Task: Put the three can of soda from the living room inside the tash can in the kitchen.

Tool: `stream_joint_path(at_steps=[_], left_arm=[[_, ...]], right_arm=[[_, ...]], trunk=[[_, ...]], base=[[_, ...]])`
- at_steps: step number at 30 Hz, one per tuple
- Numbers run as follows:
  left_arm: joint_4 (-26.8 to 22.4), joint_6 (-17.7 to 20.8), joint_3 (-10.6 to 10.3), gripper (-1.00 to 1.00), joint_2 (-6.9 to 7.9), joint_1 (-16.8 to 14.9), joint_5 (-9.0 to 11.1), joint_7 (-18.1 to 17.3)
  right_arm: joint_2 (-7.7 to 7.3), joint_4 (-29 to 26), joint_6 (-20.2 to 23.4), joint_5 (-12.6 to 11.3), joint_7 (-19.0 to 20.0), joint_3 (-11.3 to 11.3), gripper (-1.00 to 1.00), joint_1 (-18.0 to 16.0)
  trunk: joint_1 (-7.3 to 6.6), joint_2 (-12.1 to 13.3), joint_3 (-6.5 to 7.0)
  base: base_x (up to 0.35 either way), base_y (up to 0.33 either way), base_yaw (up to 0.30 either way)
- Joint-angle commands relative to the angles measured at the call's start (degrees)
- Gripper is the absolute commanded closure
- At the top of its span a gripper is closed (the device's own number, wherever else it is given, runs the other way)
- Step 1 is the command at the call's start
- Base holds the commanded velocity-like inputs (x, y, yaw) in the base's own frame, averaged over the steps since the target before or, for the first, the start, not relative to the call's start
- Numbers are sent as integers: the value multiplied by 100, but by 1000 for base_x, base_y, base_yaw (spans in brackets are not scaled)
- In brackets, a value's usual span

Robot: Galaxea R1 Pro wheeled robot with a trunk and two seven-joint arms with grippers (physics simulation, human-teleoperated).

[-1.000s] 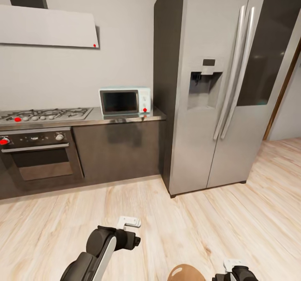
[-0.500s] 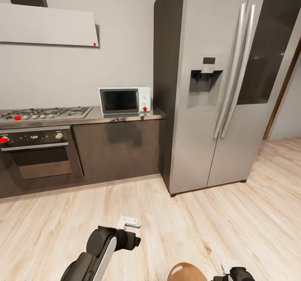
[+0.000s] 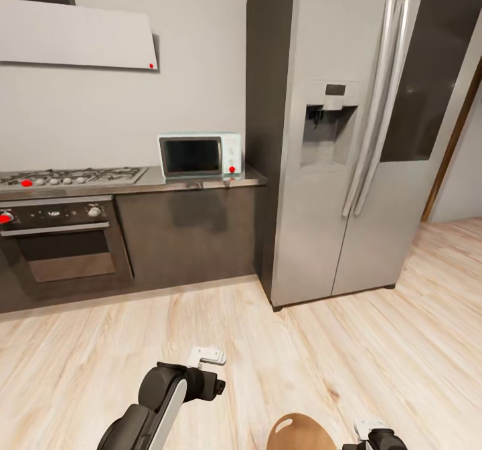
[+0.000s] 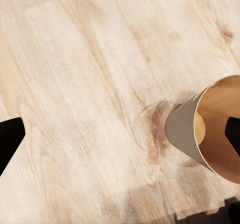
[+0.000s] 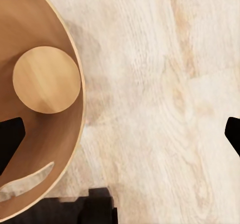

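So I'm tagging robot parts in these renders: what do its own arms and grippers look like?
In the head view the left arm is a glossy black, rounded shell with a white panel along its forearm. It ends in a dark wrist joint carrying a small white blocky left gripper. The right gripper repeats that white piece over a black wrist. In both wrist views the fingertips show as plain black wedges. No cables or markings are visible.
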Motion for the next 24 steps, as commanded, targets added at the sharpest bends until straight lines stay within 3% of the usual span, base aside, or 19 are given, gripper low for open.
stream_joint_path(at_steps=[1,9,13,17,24], left_arm=[[1,-1,-1,-100,0,0,1,-1],[2,-3,-5,-100,0,0,9,3],[2,-8,-4,-100,0,0,6,-1],[3,-11,-6,-100,0,0,9,-3],[1,-12,-7,-100,0,0,6,3]], right_arm=[[0,0,0,0,0,0,-100,0],[109,-7,6,6,-7,7,-100,-16],[176,-2,8,8,-6,9,-100,-38],[193,6,9,9,1,9,-100,-43],[185,35,9,4,20,9,-100,-47]], trunk=[[1,-1,0],[1,-1,0],[89,-162,-72],[176,-322,-144],[176,-322,-144]], base=[[0,0,0],[0,0,0],[0,0,0],[0,0,0],[0,0,0]])
